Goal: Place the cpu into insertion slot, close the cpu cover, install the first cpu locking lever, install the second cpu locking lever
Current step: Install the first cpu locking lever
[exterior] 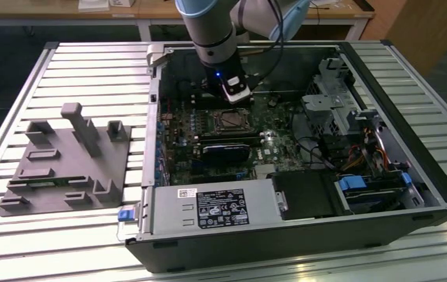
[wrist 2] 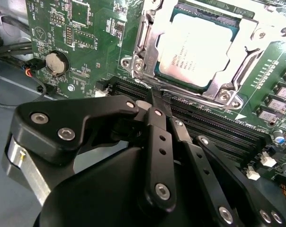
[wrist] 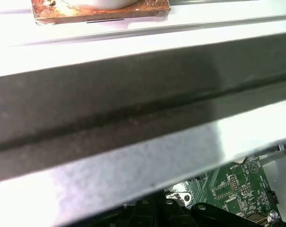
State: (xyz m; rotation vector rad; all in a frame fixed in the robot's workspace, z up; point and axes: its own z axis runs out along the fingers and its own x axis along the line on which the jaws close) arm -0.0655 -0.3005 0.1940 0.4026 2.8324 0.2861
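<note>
Claw (wrist 2: 155, 100) was narrow, fingertips pressed together with nothing between them. Its tip sat at the locking lever (wrist 2: 190, 96), which ran along one edge of the insertion slot (exterior: 229, 120); contact could not be told. The cpu (wrist 2: 195, 47) lay seated in the slot with the cpu cover (wrist 2: 249, 38) down around it.

Judgement: the lever wanted a steady push on the wire, with the tip kept off the memory slots (wrist 2: 214, 125) just beside.

The exterior view placed the slot mid-motherboard, nearer the far wall of the case (exterior: 431, 170). The second wrist view gave the tip-to-lever closeness, which the arm hid in the exterior view.
</note>
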